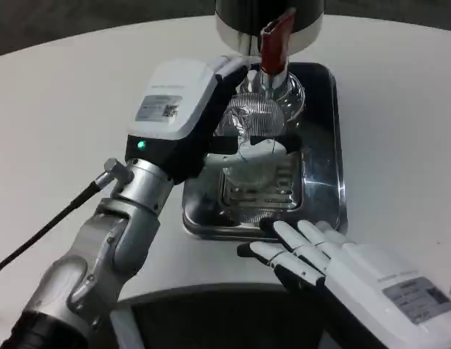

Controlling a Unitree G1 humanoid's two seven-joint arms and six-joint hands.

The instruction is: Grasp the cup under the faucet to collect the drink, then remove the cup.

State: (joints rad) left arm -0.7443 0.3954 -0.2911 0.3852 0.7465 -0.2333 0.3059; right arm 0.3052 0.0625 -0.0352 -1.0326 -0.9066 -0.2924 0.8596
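left hand (pixel 211 123): fingers half open, not gripping | right hand (pixel 334 262): flat, fingers apart

A white table (pixel 400 102) with a rounded near edge carries everything; a steel tray (pixel 336 156) lies directly on it, near the middle, its long side running away from the robot; the dispenser (pixel 269 18) stands at the tray's far end; the right hand (pixel 334 265) hovers palm down above the table, just beside the tray's near rim, fingers apart.
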